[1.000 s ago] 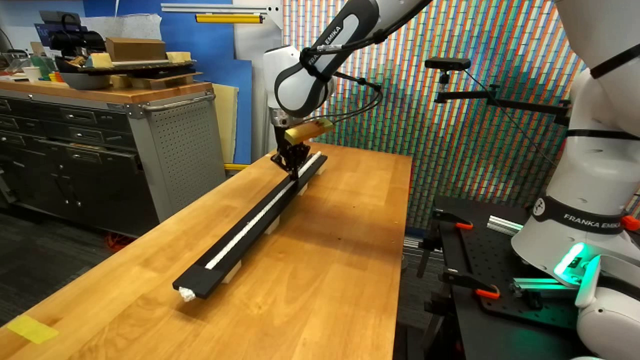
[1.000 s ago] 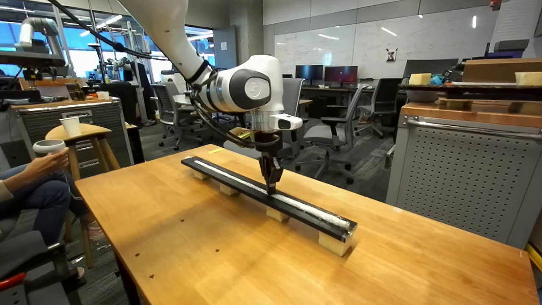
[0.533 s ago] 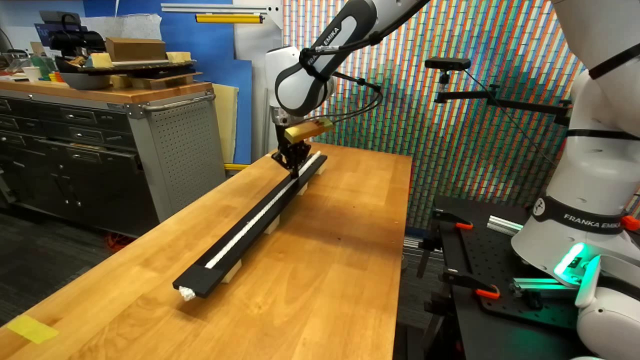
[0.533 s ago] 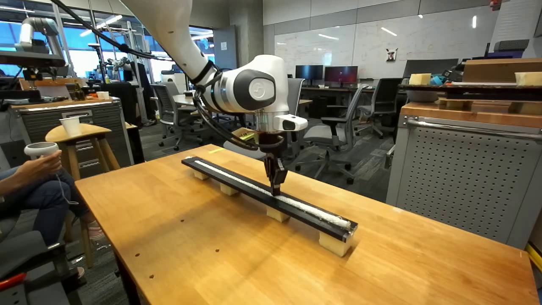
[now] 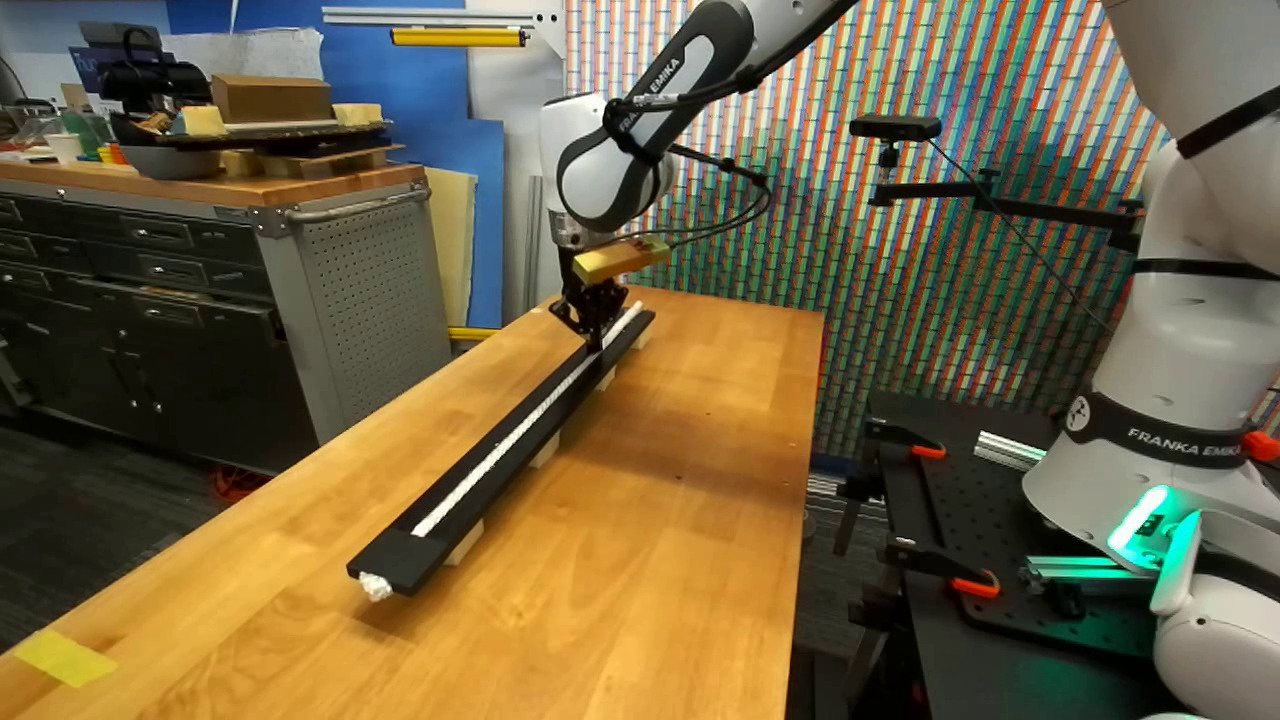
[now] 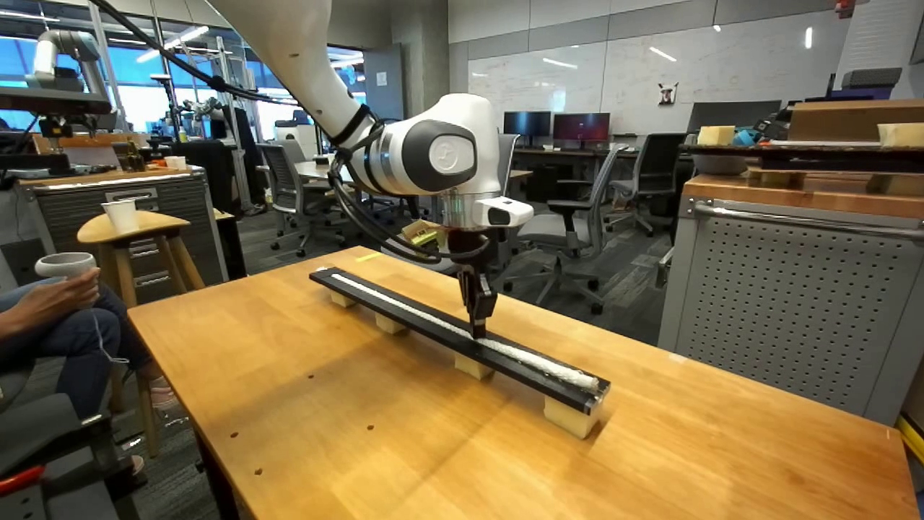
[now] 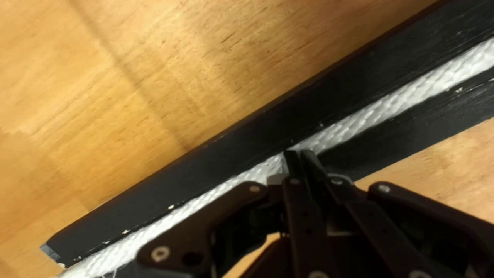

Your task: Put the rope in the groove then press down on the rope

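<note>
wrist view: the gripper (image 7: 300,152) juts in from five o'clock, its two slim black fingers brought together and gripping nothing, their tips resting on the white rope (image 7: 339,130). the rope, braided, lies along the groove (image 7: 148,222) of a black bar (image 7: 216,164), which crosses from eight o'clock up to two o'clock above a wooden table (image 7: 127,100). how deep the rope sits is hard to tell. in an exterior view the bar slants from ten o'clock down to four o'clock, raised on pale blocks (image 6: 570,417); the arm (image 6: 433,152) extends from eleven o'clock, and the gripper points down at the rope between the bar's middle and its four o'clock end. off at nine o'clock a white cup (image 6: 121,215) stands on a stool (image 6: 159,224). in an exterior view the bar runs from between one and two o'clock down to between seven and eight, where a white clump (image 5: 375,587) sticks out of its end. a yellow strip (image 5: 65,657) lies on the table at eight o'clock, and a cabinet (image 5: 220,300) stands at nine.
</note>
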Robot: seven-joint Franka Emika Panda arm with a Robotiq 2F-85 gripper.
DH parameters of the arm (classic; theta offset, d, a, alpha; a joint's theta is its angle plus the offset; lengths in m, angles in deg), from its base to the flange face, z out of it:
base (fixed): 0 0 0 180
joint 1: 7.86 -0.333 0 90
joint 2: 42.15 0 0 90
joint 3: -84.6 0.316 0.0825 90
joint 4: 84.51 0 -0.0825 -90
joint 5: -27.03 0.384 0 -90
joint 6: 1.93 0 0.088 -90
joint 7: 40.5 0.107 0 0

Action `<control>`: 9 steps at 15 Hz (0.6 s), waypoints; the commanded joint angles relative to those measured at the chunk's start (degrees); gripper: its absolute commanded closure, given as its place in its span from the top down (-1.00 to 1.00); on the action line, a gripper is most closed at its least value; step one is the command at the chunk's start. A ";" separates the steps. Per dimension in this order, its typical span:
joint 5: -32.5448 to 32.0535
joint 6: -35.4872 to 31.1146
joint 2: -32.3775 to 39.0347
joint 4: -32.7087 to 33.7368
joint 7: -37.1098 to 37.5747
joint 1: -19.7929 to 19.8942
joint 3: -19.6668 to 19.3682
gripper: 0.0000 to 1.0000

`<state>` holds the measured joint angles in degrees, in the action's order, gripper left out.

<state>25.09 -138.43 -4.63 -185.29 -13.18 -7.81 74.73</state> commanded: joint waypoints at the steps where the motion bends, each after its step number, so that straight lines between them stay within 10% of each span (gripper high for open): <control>1: 1.69 -2.09 0.93 -0.71 0.16 1.23 -1.01 -0.82; 9: 4.40 -3.48 0.31 -1.92 0.29 3.27 -1.70 -0.82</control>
<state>28.14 -139.62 -4.66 -185.66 -12.75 -5.75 74.01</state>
